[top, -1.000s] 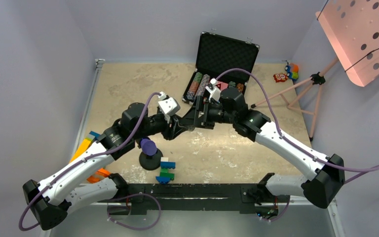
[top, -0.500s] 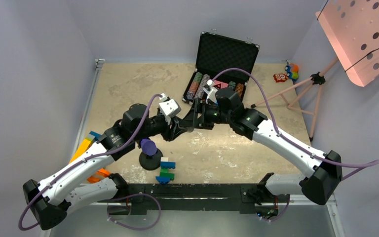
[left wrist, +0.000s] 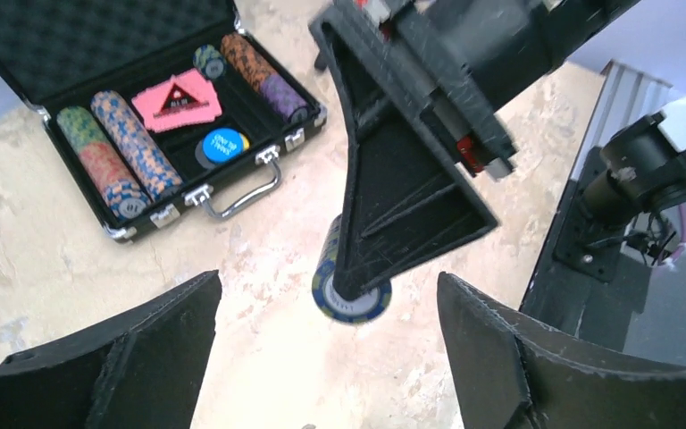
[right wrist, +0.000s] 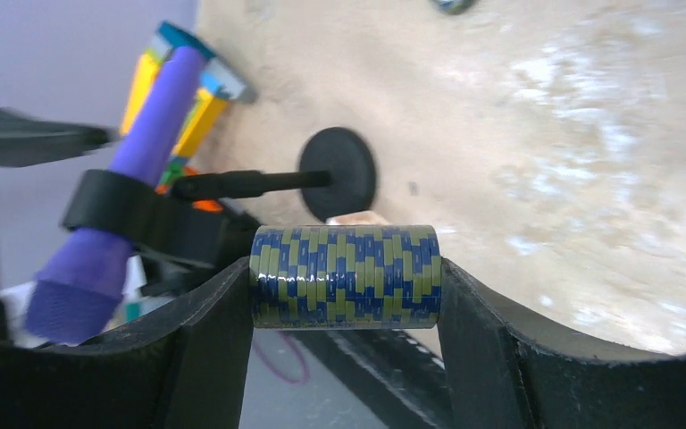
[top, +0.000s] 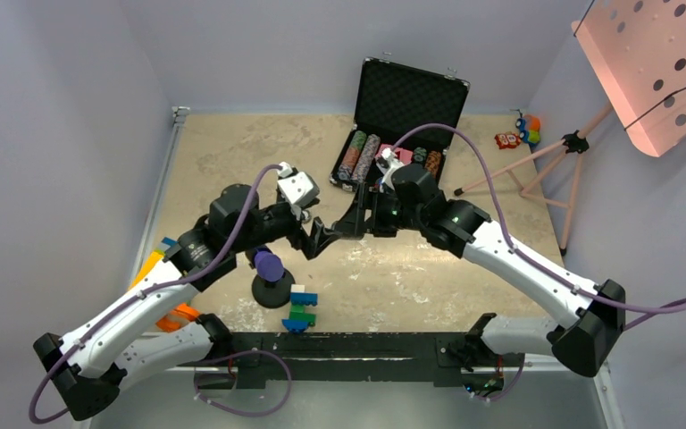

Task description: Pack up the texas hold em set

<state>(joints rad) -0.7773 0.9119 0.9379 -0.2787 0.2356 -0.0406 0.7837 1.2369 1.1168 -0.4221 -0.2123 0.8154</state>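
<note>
Jaws of left gripper (top: 314,239) now released; right gripper (top: 355,220) now clamps chip stack (right wrist: 346,275).

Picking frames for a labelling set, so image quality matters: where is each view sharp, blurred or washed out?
Top external view: evenly lit, sharp, faint shadows under the arms on the beige table. Left wrist view: black foam-lined hard case crisp, the near black fingers soft. Right wrist view: blue-and-yellow striped poker chip stack sharp, purple-tipped object blurred, tabletop patches washed out.
</note>
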